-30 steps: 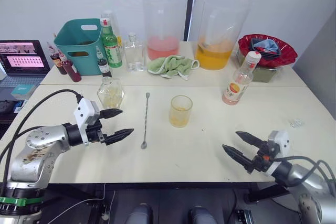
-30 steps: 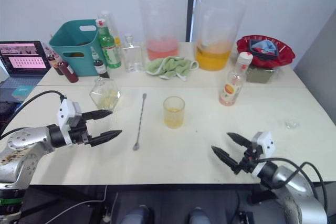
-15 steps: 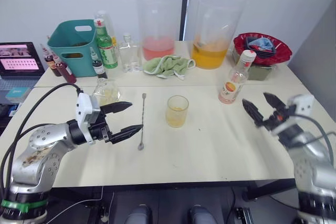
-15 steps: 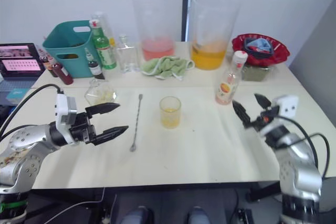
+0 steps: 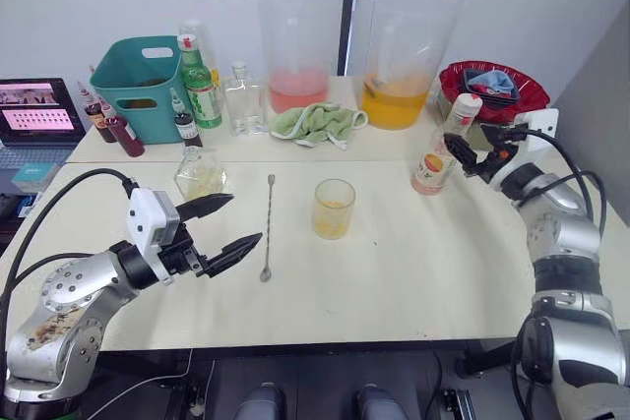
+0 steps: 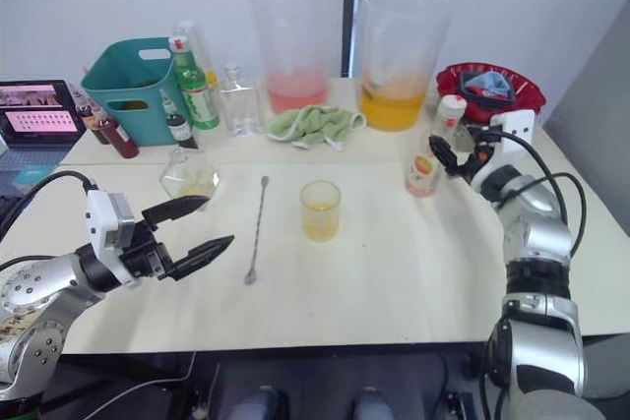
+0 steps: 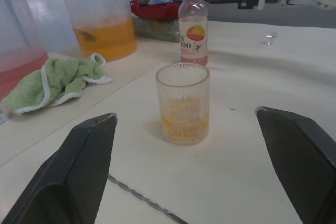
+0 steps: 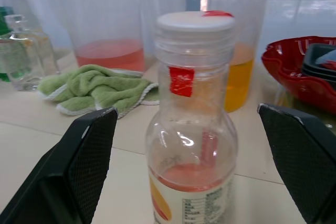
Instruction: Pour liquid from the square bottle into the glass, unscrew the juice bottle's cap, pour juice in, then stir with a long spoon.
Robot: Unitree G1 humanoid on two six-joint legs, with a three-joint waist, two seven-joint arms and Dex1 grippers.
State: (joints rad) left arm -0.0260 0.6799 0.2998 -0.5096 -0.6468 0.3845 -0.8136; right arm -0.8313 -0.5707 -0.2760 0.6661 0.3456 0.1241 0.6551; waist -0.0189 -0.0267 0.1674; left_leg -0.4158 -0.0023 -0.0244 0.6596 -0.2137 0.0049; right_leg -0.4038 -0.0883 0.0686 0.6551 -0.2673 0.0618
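The glass, with a little yellow liquid in its bottom, stands mid-table. Left of it lies the long spoon, and further left stands the square bottle. My left gripper hovers open just in front of the square bottle, touching nothing. At the right stands the juice bottle with its white cap on. My right gripper is open at the bottle's neck. In the right wrist view its fingers stand wide on either side, apart from the bottle.
Along the back stand a teal basket, a green bottle, a tall clear bottle, two large beakers, a green cloth and a red bowl. A laptop sits at the far left.
My right arm has swung from the table's front right edge up to the juice bottle's neck. My left gripper has stayed open and risen slightly.
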